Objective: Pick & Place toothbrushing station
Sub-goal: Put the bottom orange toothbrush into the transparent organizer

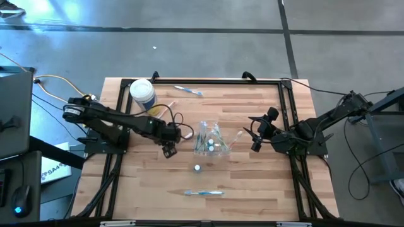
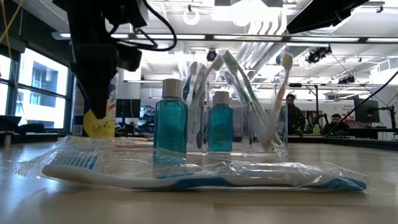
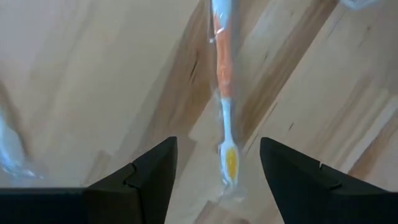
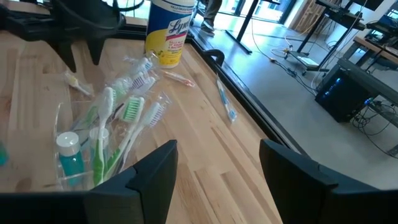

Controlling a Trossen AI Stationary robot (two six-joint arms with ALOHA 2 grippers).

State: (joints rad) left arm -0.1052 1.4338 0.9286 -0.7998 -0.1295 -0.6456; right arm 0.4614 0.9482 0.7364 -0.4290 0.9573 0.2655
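Observation:
The clear cup stands mid-table with several pastel toothbrushes and two blue white-capped bottles in it. A third blue bottle stands on the table nearer the front. A wrapped orange-handled toothbrush lies flat on the wood. My left gripper hangs open above its head end, pointing down, one finger on each side and clear of it, left of the cup. My right gripper waits open to the cup's right, holding nothing.
A white-lidded canister with a yellow label stands at the far left. One wrapped toothbrush lies near the far edge. Another, blue and white, lies near the front edge. A black frame borders the table.

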